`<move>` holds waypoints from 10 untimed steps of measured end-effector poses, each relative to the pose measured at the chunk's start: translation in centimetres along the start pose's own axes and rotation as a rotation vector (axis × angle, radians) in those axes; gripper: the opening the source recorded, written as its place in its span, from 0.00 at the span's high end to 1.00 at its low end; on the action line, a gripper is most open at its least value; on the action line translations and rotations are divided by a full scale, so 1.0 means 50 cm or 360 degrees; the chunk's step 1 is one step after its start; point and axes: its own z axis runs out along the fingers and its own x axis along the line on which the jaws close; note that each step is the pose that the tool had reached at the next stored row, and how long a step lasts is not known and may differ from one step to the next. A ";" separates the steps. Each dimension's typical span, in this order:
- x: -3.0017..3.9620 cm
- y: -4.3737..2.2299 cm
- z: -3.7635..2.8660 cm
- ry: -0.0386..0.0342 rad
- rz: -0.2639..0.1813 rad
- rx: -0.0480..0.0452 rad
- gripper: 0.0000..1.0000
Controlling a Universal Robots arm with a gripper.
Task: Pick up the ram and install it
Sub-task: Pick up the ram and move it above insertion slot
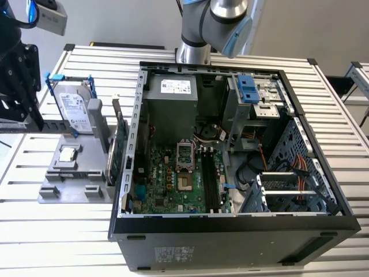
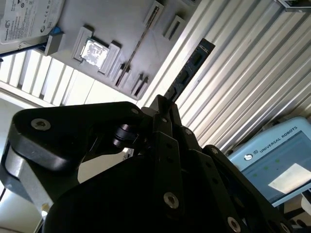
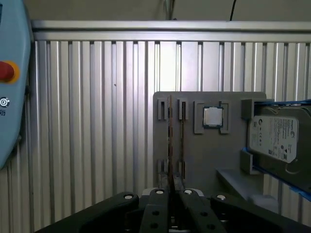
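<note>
Hand (image 2: 164,108) pinched ram (image 2: 189,68), stick hung over ribbed tabletop (image 2: 252,73), grey fixture (image 3: 209,160) with CPU (image 3: 213,117) and drive (image 3: 274,136) near, open case (image 1: 230,242) at the exterior view's right.

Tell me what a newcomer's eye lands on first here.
The open computer case, green motherboard exposed, sits at the centre of the exterior view. In the second wrist view the gripper is shut on the ram, a dark stick jutting out over the slatted table.
</note>
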 end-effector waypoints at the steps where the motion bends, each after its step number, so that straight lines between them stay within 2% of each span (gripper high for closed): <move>1: 0.000 0.000 -0.001 0.0000 0.0000 0.0000 1.00; 10: 0.000 0.000 -0.013 0.0000 0.0000 0.0000 1.00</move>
